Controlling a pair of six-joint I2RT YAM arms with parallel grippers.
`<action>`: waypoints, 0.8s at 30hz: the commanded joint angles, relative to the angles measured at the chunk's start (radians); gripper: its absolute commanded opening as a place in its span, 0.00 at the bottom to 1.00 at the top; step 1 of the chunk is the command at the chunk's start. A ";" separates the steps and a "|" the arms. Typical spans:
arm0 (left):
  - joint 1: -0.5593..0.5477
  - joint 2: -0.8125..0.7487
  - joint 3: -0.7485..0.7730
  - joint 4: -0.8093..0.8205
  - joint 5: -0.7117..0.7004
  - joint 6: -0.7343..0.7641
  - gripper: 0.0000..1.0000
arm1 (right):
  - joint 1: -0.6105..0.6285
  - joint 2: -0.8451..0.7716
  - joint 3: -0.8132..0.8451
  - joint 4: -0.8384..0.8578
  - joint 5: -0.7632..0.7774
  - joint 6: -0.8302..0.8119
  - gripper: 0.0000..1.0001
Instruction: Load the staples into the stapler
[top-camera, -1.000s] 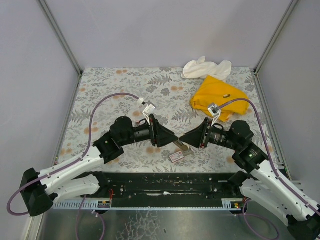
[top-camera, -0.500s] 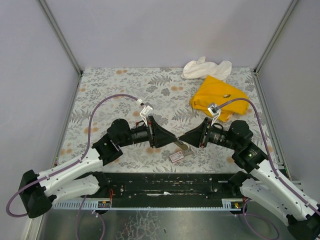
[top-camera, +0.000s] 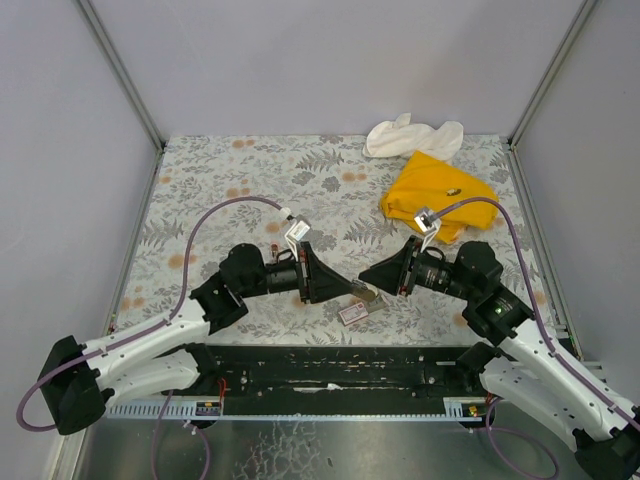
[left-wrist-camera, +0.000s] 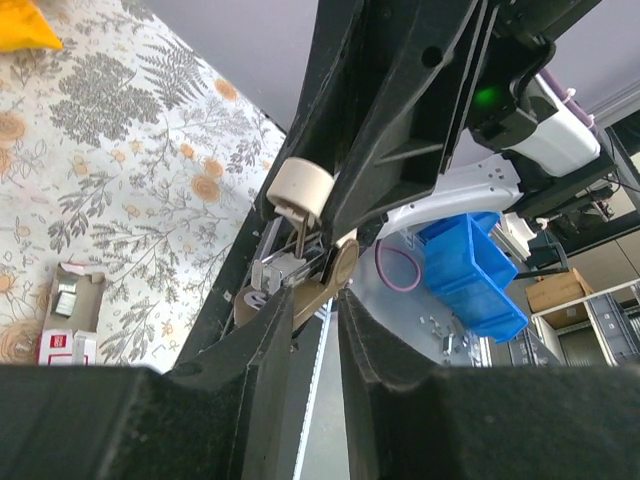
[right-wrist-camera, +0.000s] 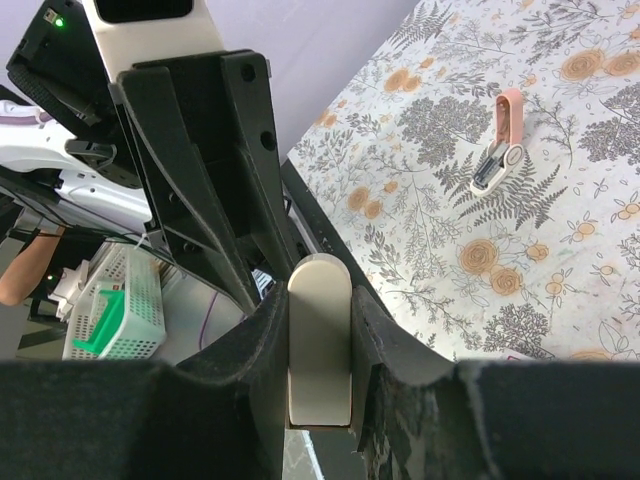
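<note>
My right gripper is shut on the stapler, whose cream body stands upright between the jaws. In the left wrist view the stapler shows a cream round end, metal inner parts and a brown arm. My left gripper meets it from the left. Its jaws have come in to a narrow gap, with the brown arm between the tips. The two grippers meet tip to tip in mid-table in the top view. The staples, a small pink box with a tan inner piece, lie on the floral mat just below them, also in the left wrist view.
A yellow cloth and a white cloth lie at the back right. A small pink and white object rests on the mat behind the left arm. A black rail runs along the near edge.
My left gripper has moved slightly toward the near edge and its jaws have narrowed onto the brown arm. The right arm and the staples box have stayed put.
</note>
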 joint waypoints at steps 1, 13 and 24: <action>0.006 -0.007 -0.051 0.074 -0.002 -0.024 0.24 | -0.003 -0.032 0.011 0.061 0.020 -0.002 0.03; 0.001 0.011 -0.223 0.326 0.064 -0.168 0.23 | -0.003 -0.068 -0.042 0.172 0.103 0.032 0.03; -0.027 -0.089 -0.225 0.192 -0.047 -0.102 0.32 | -0.003 -0.070 -0.075 0.205 0.118 0.037 0.03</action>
